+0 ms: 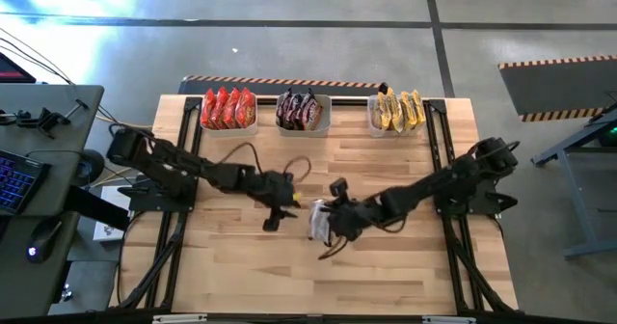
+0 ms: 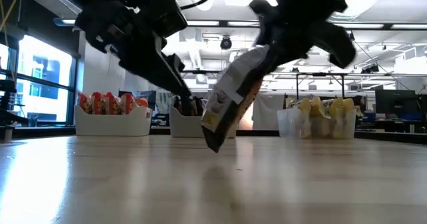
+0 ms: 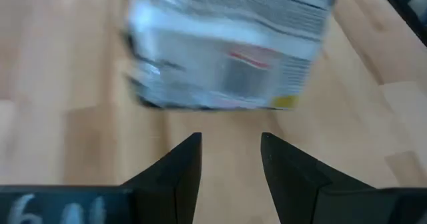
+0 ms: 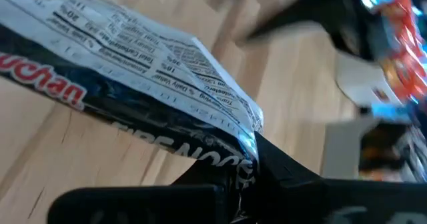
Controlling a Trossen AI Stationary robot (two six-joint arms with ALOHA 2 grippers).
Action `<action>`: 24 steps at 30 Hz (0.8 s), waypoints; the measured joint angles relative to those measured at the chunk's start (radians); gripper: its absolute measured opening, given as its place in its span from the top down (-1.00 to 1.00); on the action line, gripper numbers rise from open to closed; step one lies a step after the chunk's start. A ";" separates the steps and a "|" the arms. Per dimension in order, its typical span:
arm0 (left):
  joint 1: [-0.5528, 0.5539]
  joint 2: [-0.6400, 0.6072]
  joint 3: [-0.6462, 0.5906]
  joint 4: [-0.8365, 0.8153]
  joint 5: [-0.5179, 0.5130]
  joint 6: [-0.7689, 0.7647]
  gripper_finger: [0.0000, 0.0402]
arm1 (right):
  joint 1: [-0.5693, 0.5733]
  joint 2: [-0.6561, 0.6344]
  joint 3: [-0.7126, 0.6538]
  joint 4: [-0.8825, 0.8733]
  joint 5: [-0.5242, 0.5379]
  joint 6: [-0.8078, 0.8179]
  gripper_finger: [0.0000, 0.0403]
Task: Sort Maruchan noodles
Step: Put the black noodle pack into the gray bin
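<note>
A silver-and-dark Maruchan packet (image 1: 317, 220) is in my right gripper (image 1: 328, 226), which is shut on it over the table's middle. In the low view the packet (image 2: 230, 97) hangs tilted below that gripper (image 2: 268, 49), its lower corner (image 2: 213, 146) close to the tabletop. My left gripper (image 1: 279, 211) is open just left of the packet, its fingers (image 3: 179, 167) pointing at the packet (image 3: 227, 51) without touching it. At the far edge, sorted packets stand in three bins: red-orange (image 1: 228, 108), silver-and-dark (image 1: 301, 110), yellow (image 1: 396, 110). My right gripper pinches the packet between its two fingers at one short end (image 4: 243, 151), coming from above and from the table's right at a slant. The packet hangs tilted below the fingers, printed back side up in the wrist view. Whether its lower corner touches the table, I cannot tell.
Three pale bins (image 1: 253, 127) stand in a row along the table's far edge. Bare wood lies on the near half of the table (image 1: 318, 285). A desk with a keyboard (image 1: 19, 184) stands off the table's left side. Cables trail by both arms.
</note>
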 joint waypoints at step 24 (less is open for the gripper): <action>0.378 0.091 0.018 0.238 0.631 -0.049 0.09 | -0.218 0.000 0.085 0.019 -0.361 -0.520 0.93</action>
